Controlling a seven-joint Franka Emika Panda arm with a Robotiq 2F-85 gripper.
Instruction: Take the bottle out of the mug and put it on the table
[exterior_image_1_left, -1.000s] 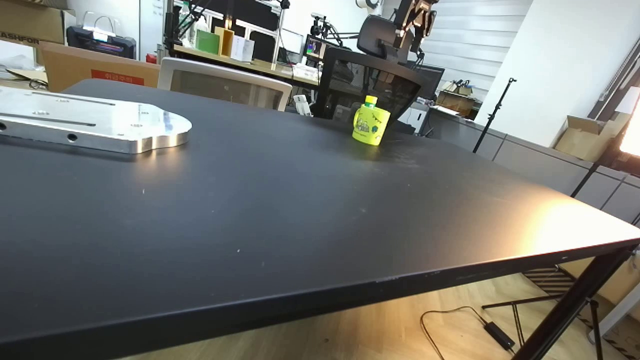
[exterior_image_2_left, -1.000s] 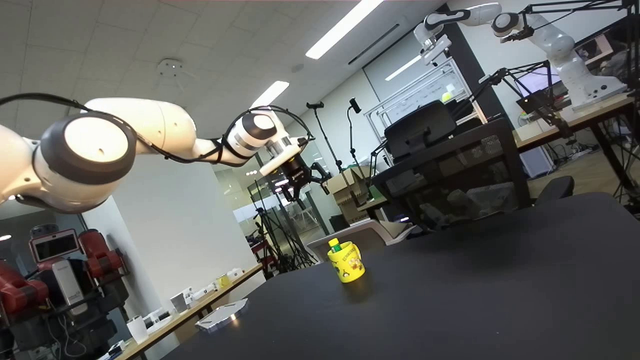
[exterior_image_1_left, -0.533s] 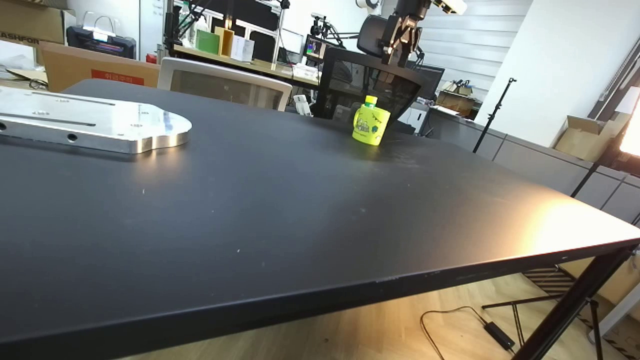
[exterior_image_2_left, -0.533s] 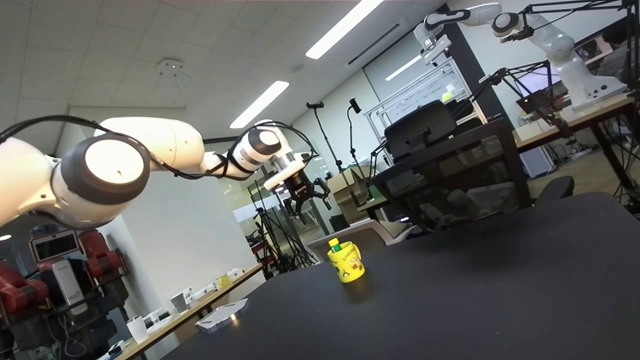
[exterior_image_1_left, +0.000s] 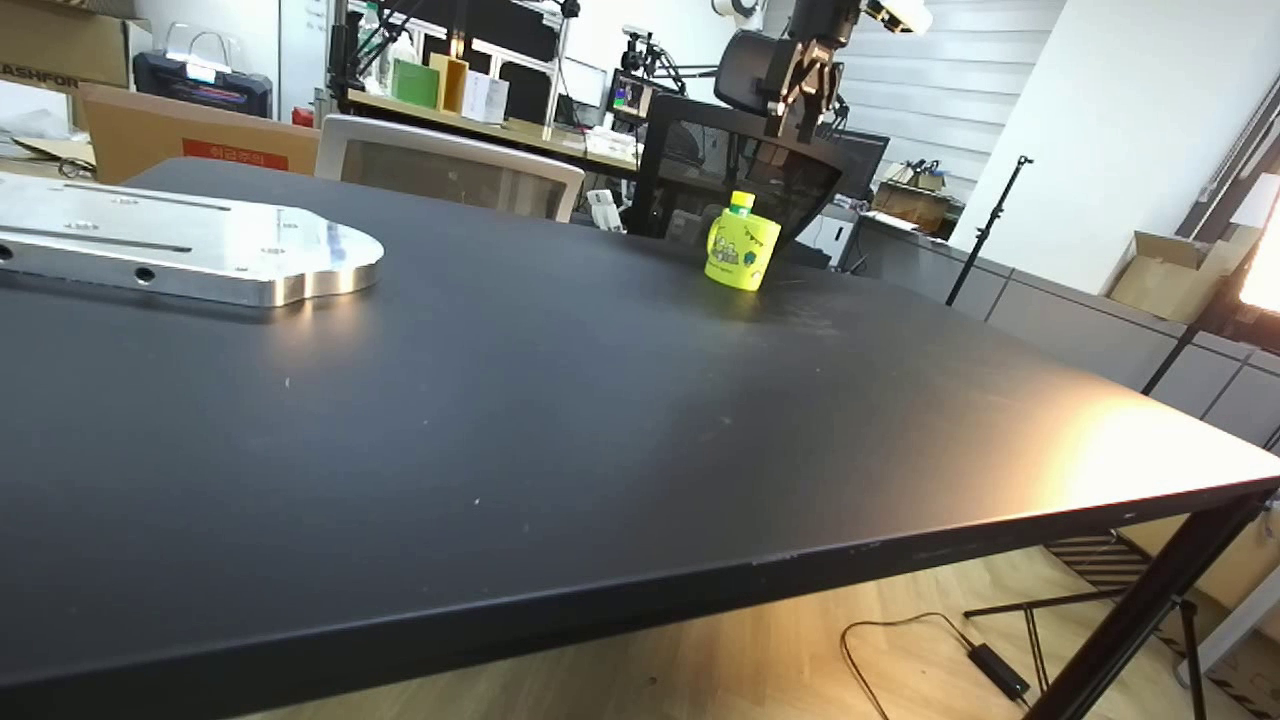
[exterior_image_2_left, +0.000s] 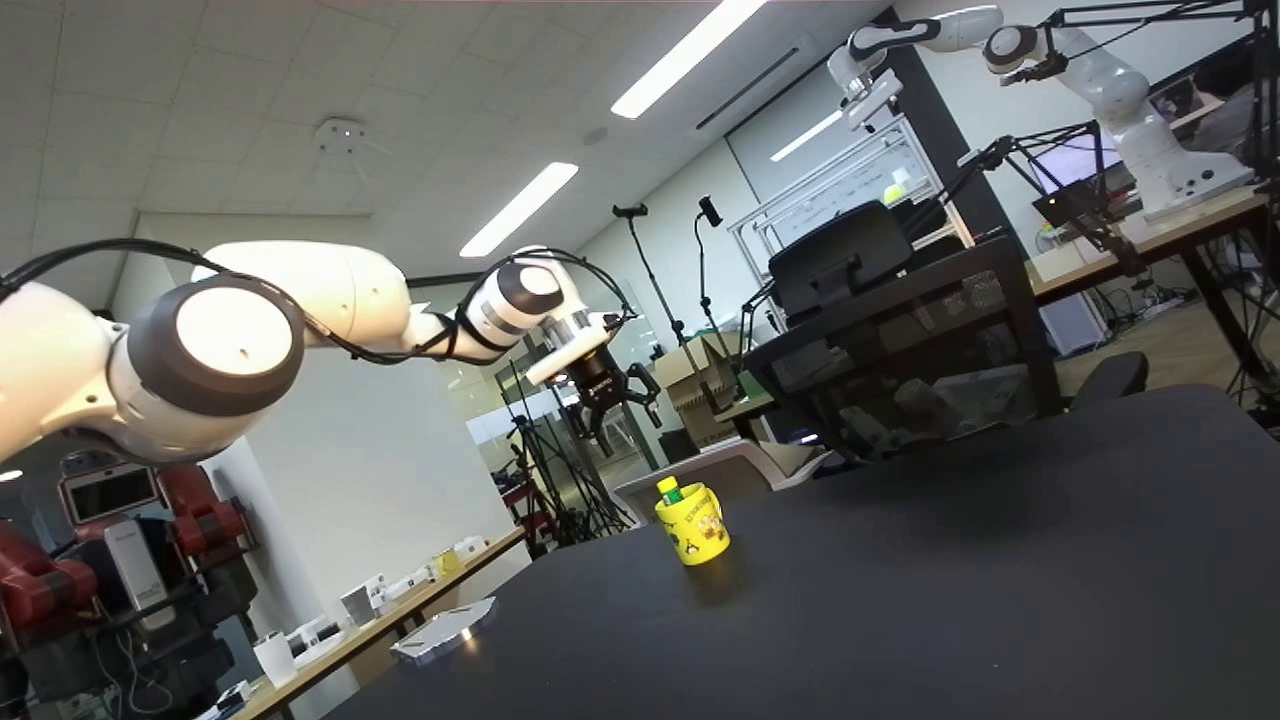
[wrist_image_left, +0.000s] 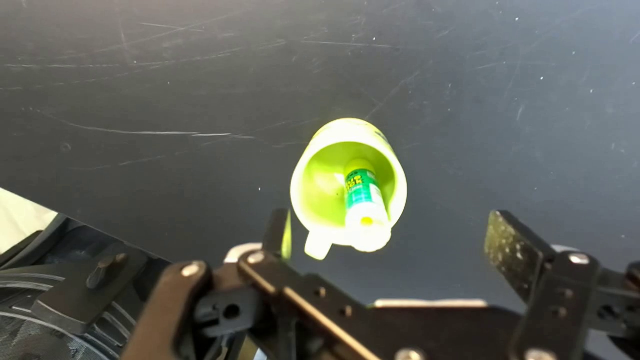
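Note:
A yellow mug with printed figures stands upright on the dark table in both exterior views (exterior_image_1_left: 741, 252) (exterior_image_2_left: 695, 528), and its rim shows in the wrist view (wrist_image_left: 298, 192). A green-and-white glue-stick bottle with a yellow top (exterior_image_1_left: 741, 201) (exterior_image_2_left: 670, 490) stands inside it, leaning on the rim near the handle; its label shows in the wrist view (wrist_image_left: 362, 186). My gripper (exterior_image_1_left: 790, 132) (exterior_image_2_left: 630, 432) hangs above the mug, apart from it, empty. In the wrist view the gripper (wrist_image_left: 387, 216) has its fingers wide apart, with mug and bottle nearer the left finger.
A silver metal plate (exterior_image_1_left: 180, 235) (exterior_image_2_left: 445, 632) lies on the table (exterior_image_1_left: 600, 450). A black mesh chair (exterior_image_1_left: 740, 150) (exterior_image_2_left: 905, 340) and a pale-framed chair (exterior_image_1_left: 450, 165) stand at the table's edge behind the mug. That edge crosses the wrist view's lower left.
My gripper has come down and, in an exterior view, shifted left towards above the mug, mostly in the first half second. The mug and bottle have not moved.

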